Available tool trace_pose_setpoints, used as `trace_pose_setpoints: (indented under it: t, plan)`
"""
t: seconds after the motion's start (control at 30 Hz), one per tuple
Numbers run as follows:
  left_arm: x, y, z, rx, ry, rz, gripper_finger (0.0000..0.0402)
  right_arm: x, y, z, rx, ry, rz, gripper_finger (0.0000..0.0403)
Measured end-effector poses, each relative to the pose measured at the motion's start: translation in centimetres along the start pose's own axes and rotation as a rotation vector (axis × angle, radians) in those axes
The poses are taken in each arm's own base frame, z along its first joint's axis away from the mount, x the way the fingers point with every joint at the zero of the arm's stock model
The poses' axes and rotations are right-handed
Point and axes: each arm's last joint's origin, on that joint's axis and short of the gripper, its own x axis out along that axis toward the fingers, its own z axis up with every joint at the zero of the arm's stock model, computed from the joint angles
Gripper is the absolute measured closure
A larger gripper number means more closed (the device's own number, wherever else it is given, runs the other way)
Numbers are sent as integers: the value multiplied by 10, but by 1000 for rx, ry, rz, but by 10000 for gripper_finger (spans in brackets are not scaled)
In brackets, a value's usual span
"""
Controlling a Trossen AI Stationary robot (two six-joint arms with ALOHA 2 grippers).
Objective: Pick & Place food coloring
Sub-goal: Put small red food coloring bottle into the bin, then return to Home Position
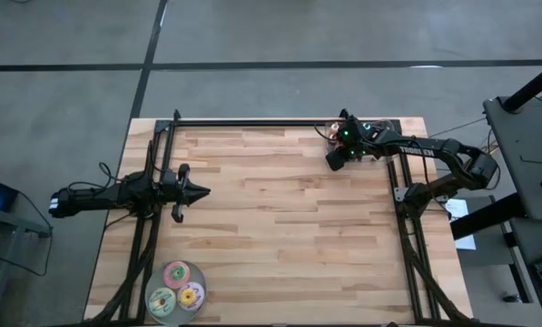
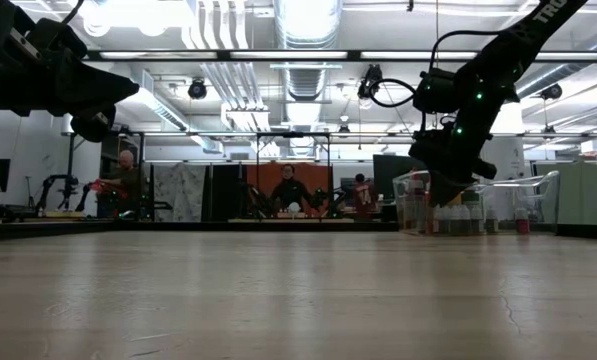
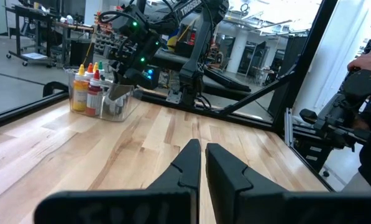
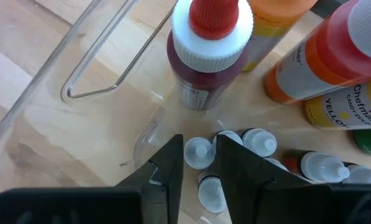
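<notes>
No bottle of food coloring (image 4: 199,152) is lifted yet: the right gripper (image 4: 197,163), jaws parted around one pale cap in the clear bin (image 4: 67,93) at upper right of the high view, is grasping nothing firmly, while the left gripper (image 3: 199,163), jaws clenched empty, is parked at mid-left.

Light wood butcher-block desk (image 1: 289,227) under me, sitting on grey concrete floor (image 1: 252,32) with dark seam lines. Looking level across desk: big open workshop, exposed silver ducts (image 2: 308,40) and long bright strip lights (image 2: 278,55) on ceiling. Orange-red wall panel (image 2: 293,180) far back, couple of people (image 2: 290,192) seated there, another person (image 2: 125,175) off at side. Black metal frames (image 3: 297,81) all around.
</notes>
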Motion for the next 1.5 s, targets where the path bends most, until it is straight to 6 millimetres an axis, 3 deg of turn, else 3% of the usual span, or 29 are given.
trace_pose_setpoints:
  t: [0.3, 0.8, 1.0, 1.5]
  plan:
    - [0, 0, 0, 0, 0, 0, 402, 0, 0, 0, 0, 0, 1, 299]
    - [0, 0, 0, 0, 0, 0, 402, 0, 0, 0, -1, 0, 3, 321]
    - [0, 0, 0, 0, 0, 0, 402, -9, 1, 2, 1, -25, 31, 328]
    - [0, 0, 0, 0, 0, 0, 402, -36, 0, 6, 1, -32, 37, 394]
